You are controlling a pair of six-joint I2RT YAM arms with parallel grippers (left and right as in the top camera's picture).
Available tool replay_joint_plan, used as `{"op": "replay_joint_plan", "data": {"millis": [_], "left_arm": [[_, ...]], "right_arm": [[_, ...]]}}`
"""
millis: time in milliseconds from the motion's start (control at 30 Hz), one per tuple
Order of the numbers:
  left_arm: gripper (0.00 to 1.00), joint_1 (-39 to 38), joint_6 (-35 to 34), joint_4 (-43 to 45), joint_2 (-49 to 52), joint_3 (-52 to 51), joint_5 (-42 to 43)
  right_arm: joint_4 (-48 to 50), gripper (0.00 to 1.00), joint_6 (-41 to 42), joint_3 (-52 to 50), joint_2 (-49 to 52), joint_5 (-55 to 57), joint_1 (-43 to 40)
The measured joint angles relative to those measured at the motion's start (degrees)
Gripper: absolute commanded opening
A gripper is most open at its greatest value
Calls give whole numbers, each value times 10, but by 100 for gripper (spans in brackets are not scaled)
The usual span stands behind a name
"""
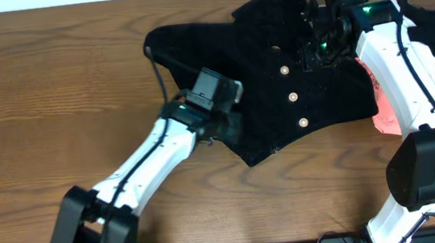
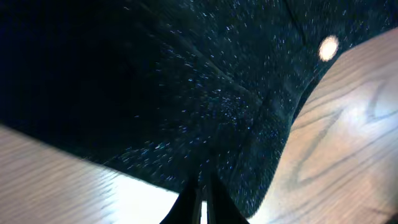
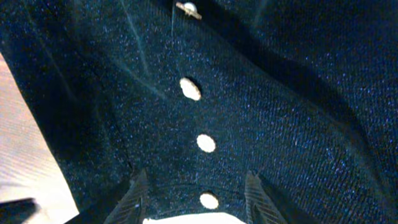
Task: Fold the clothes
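My left gripper (image 2: 200,198) is pressed together, empty above the black knit (image 1: 279,91), which sprawls upper centre in the overhead view. My right gripper (image 3: 196,183) hangs spread over its pale buttons (image 3: 206,143).

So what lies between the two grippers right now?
Only the black knit garment with its pale buttons; the overhead view shows it spanning from left gripper to right gripper.
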Motion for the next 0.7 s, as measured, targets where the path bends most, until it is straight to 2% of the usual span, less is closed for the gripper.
{"op": "replay_joint_plan", "data": {"millis": [333,700], "left_arm": [[6,-31,61,26,91,0,0],[6,-33,59,30,127,0,2]], "right_arm": [[15,50,4,0,0,3,-2],[19,57,8,0,0,4,-61]]}}
